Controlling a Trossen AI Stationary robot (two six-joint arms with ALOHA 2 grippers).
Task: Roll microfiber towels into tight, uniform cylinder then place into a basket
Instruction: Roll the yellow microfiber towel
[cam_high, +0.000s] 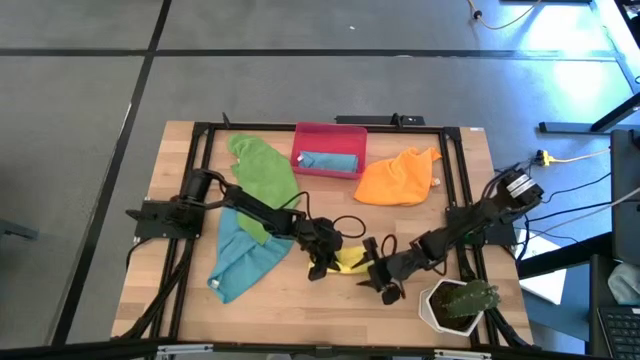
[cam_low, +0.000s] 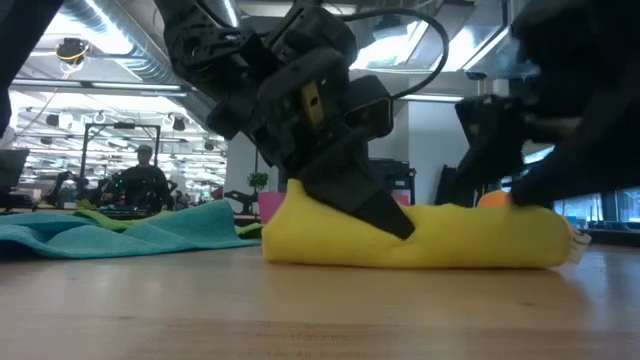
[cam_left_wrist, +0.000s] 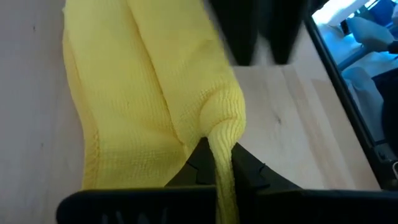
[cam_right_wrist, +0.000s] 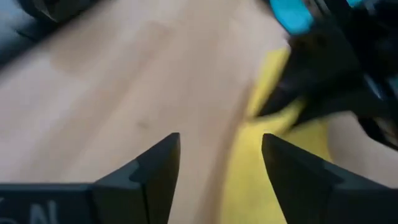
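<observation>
Lying on wooden table (cam_high: 300, 300), yellow towel (cam_low: 430, 238), workshop beyond

I count five microfiber towels on my desk (cam_high: 300, 300): one yellow towel (cam_high: 350, 260), one green towel (cam_high: 265, 170), one orange towel (cam_high: 397, 180) and two teal ones, the spread teal towel (cam_high: 240, 262) and the rolled teal towel (cam_high: 328, 161). There is one red-pink basket (cam_high: 330, 135), one white plant pot (cam_high: 447, 312), and two arms, with my left pincer (cam_high: 322, 268) and right pincer (cam_high: 385, 291).
</observation>
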